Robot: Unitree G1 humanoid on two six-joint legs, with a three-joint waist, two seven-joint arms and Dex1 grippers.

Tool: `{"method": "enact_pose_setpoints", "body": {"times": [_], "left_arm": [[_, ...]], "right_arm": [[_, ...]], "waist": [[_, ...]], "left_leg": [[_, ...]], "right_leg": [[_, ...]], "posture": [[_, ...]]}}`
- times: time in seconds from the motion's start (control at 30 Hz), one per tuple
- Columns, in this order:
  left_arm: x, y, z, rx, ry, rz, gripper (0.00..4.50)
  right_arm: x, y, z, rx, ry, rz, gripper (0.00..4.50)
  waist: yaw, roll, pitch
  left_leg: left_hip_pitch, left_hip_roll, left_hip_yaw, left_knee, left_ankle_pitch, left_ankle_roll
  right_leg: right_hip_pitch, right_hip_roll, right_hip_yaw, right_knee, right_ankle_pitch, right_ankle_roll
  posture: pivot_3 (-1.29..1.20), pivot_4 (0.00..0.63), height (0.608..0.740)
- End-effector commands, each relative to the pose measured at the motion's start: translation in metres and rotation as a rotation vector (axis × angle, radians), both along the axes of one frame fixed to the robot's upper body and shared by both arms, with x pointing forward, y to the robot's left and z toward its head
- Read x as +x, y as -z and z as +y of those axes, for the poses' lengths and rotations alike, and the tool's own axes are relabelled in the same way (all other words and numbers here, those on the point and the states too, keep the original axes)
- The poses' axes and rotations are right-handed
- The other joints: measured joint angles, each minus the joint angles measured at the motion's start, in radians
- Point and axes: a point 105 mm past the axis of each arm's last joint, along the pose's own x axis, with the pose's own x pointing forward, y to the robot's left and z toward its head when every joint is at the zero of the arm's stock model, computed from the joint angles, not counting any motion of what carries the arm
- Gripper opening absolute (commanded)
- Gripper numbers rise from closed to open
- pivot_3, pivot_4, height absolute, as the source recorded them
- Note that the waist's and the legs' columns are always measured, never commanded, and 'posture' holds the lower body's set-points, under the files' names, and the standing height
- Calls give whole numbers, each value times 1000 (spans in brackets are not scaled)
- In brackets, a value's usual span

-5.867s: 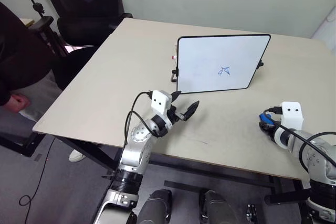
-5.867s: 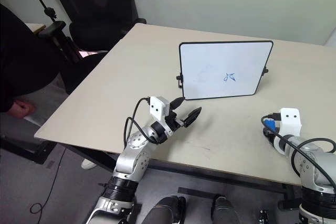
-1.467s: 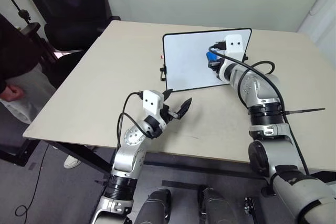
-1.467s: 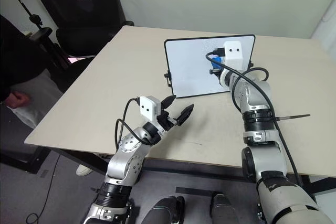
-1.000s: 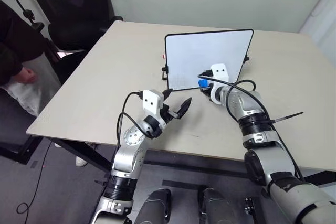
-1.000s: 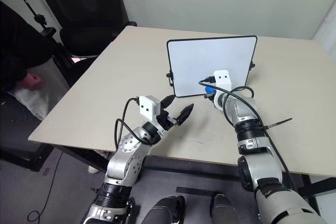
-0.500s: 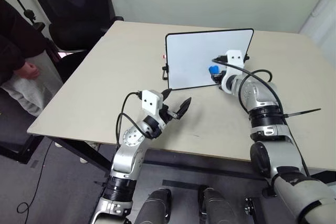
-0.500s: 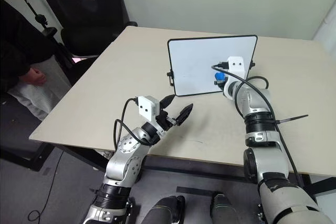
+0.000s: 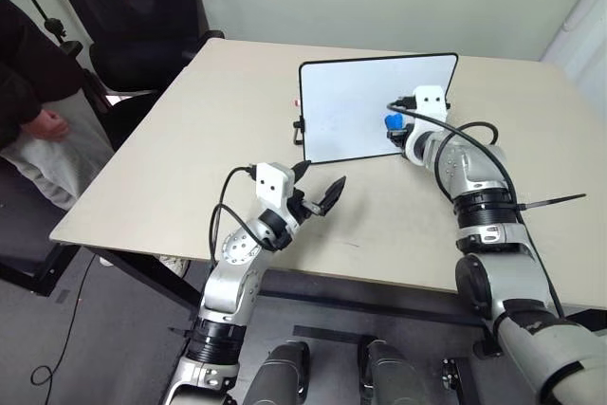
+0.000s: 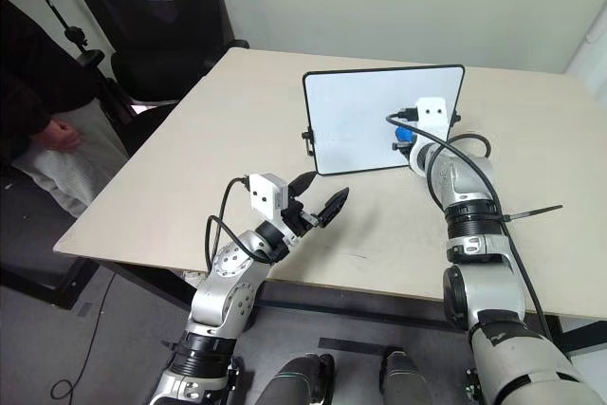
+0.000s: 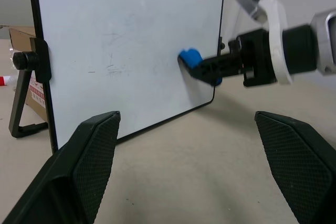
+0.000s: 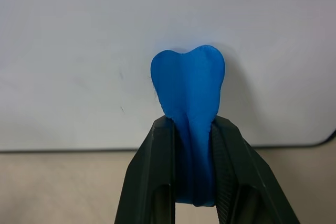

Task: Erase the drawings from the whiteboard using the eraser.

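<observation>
The whiteboard (image 9: 353,101) stands propped upright on the beige table (image 9: 209,149), facing me. My right gripper (image 9: 398,132) is shut on the blue eraser (image 12: 189,82), whose tip presses against the board's lower right area (image 11: 190,57). The drawings are wiped off; the white face carries only faint grey traces (image 11: 113,66). My left gripper (image 9: 321,193) hovers over the table in front of the board's left half, open and holding nothing, its black fingers (image 11: 89,166) spread wide.
A black office chair (image 9: 133,16) stands beyond the table's far left corner. A person in dark clothes (image 9: 28,82) sits at the left, off the table. A small red-and-white object (image 9: 296,102) lies behind the board's left edge.
My right gripper has carried the eraser from the board's lower middle edge to the right and upward across the lower right face. The left arm stayed put.
</observation>
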Motion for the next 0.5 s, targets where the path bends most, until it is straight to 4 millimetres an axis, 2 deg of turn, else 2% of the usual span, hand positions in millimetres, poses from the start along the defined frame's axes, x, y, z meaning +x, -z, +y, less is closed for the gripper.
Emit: {"method": "enact_pose_setpoints", "body": {"times": [0.03,0.33,0.5], "left_arm": [[-2,-14,1,-8,1,-54,4500],[-1,-14,2,-1,-2,-54,4500],[-1,-13,0,-1,1,-54,4500]], "right_arm": [[3,-1,-1,-10,11,-11,707],[4,-10,0,-13,-1,-27,707],[1,4,2,-58,-17,22,707]], "waist": [[-1,0,0],[-1,0,0],[-1,0,0]], "left_leg": [[0,0,0,0,0,0],[0,0,0,0,0,0],[0,0,0,0,0,0]], "right_leg": [[0,0,0,0,0,0],[0,0,0,0,0,0],[0,0,0,0,0,0]], "posture": [[0,150,740],[0,150,740],[0,150,740]]}}
